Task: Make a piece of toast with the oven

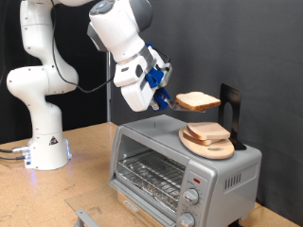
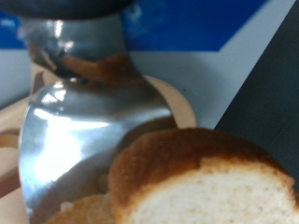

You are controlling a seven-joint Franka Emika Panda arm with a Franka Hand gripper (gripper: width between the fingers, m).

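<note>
My gripper point(image 1: 163, 100) hangs in the air above the top of the oven point(image 1: 180, 161), and my fingers are clamped on a metal spatula with the piece of toast point(image 1: 198, 99) resting on its blade — the slice juts out level toward the exterior view's right, clear of everything beneath it. Just below it, a stack of bread slices point(image 1: 206, 132) rests on a round wooden board point(image 1: 210, 148) on the oven's roof. The oven sits on the tabletop point(image 1: 85, 180), wire rack visible through its front and round knobs point(image 1: 190, 198) on the exterior view's right. In the wrist view, the toast point(image 2: 210, 182) fills the foreground, pale crumb and brown crust, beside the shiny metal spatula blade.
</note>
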